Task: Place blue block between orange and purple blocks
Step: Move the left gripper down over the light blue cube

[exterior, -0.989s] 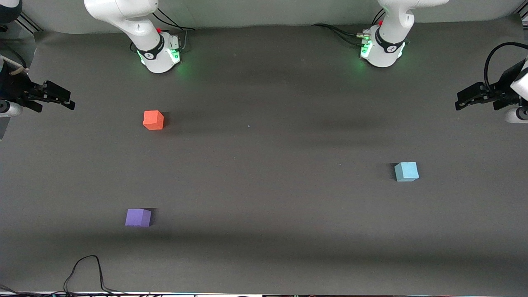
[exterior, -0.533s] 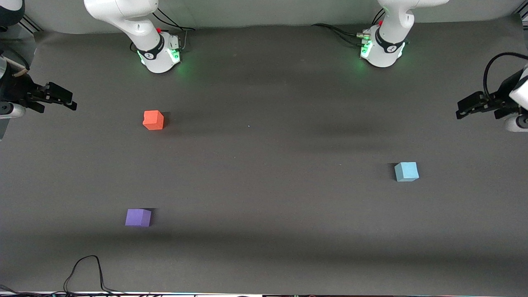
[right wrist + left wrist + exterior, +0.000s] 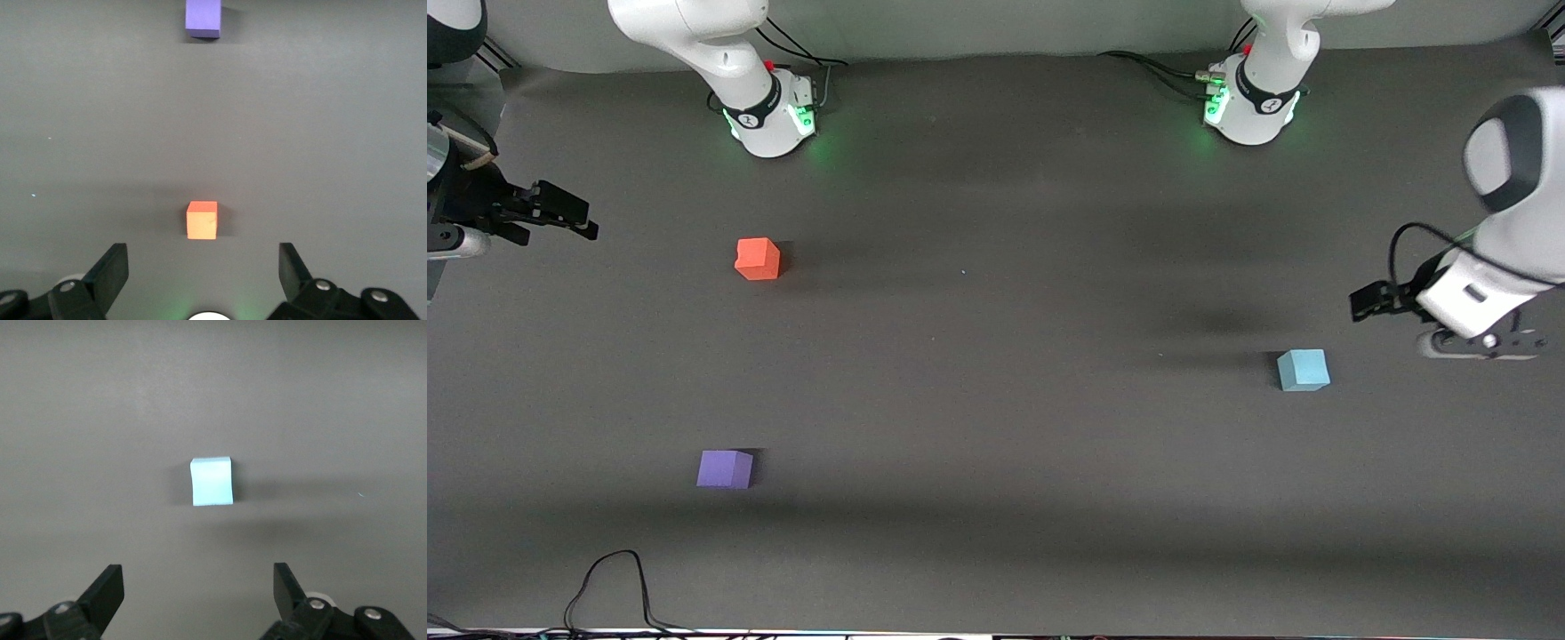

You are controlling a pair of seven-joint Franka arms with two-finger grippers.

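Purple block [image 3: 725, 469] nearest the front camera, toward the right arm's end of the table [image 3: 996, 444]. Blue block [image 3: 1303, 370] farther, toward the left arm's end; left hand [image 3: 199, 595] above, fingers apart, empty. Orange block [image 3: 758, 259] farthest. Right hand [image 3: 203, 273] waiting, fingers apart.

You'll find no text, label, brand or number you can read anywhere in these views. The only marks are small white emblems on the black collar bands of the two white arm bases [image 3: 769, 116] and [image 3: 1252, 100], and they are too small for you to make out as letters or a name.
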